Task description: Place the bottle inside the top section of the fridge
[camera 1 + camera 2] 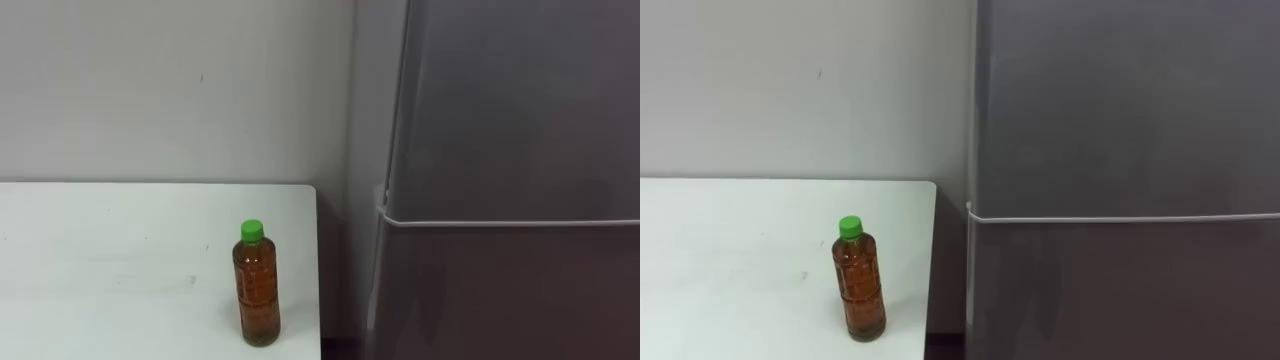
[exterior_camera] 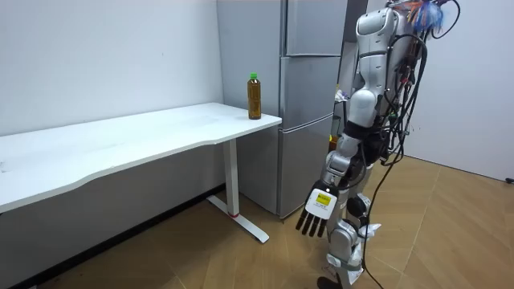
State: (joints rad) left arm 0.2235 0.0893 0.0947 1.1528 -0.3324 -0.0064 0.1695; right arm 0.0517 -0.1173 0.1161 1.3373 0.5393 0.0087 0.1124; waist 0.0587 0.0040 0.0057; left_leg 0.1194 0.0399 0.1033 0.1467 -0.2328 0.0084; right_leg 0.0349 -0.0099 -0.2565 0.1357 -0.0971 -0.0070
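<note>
Your left hand (image 2: 315, 213) hung low beside the robot's leg, with the fingers loose and nearly straight, and it held nothing. The robot stood before the fridge (image 1: 520, 120), near the end of the table (image 1: 120, 260).

The bottle (image 1: 258, 285) stood upright on the table, close to the corner next to the fridge. It was well apart from the hand, higher up and further toward the wall.

I think two things could go wrong from here. The bottle is tall and narrow and stands near the table edge, so a touch from the side could tip it, and it could roll off into the gap beside the fridge. Also the upper door (image 1: 1120, 100) was shut. If you take the bottle first, you will need another free hand for the door.
</note>
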